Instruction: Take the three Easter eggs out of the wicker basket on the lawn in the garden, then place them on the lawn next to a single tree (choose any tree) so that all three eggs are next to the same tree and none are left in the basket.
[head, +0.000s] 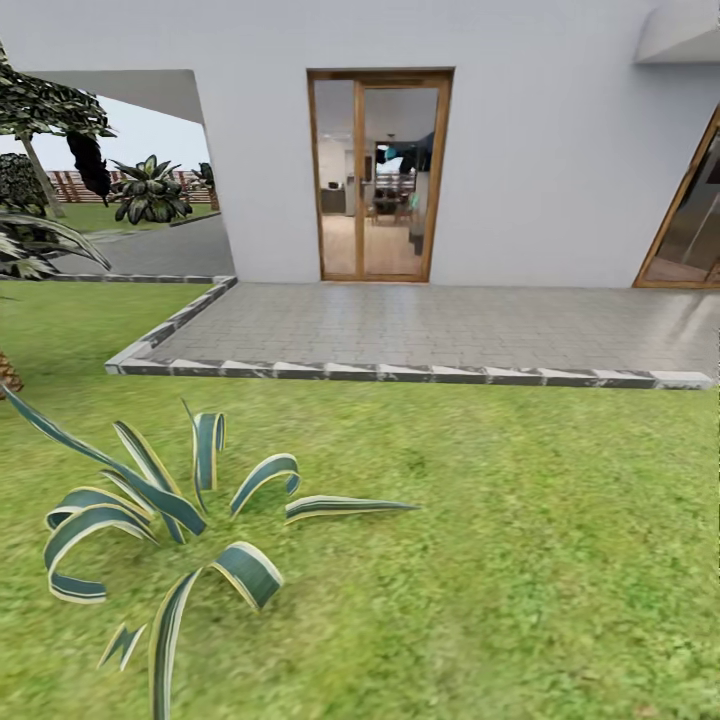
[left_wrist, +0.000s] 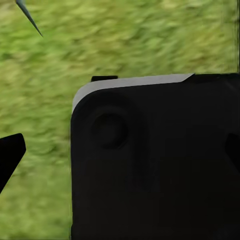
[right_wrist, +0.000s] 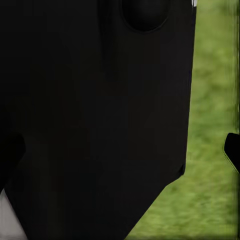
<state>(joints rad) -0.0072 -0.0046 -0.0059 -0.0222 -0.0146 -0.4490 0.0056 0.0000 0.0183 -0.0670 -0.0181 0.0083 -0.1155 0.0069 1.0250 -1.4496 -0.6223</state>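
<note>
Grass under both wrist cameras — striped plant ahead-left, patio beyond; gripper openings — can't tell, black robot body blocks them.

light: bright, even daylight, no cast shadows | glare: pale sheen on patio at 3 o'clock | blur: lawn soft, smeared in both wrist views | black robot body shows a faint round recess

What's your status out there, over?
Grippers: state unclear, wrist views mostly dark robot body over grass. On the lawn, facing paved patio and glass door. Striped spiky plant close ahead-left.
</note>
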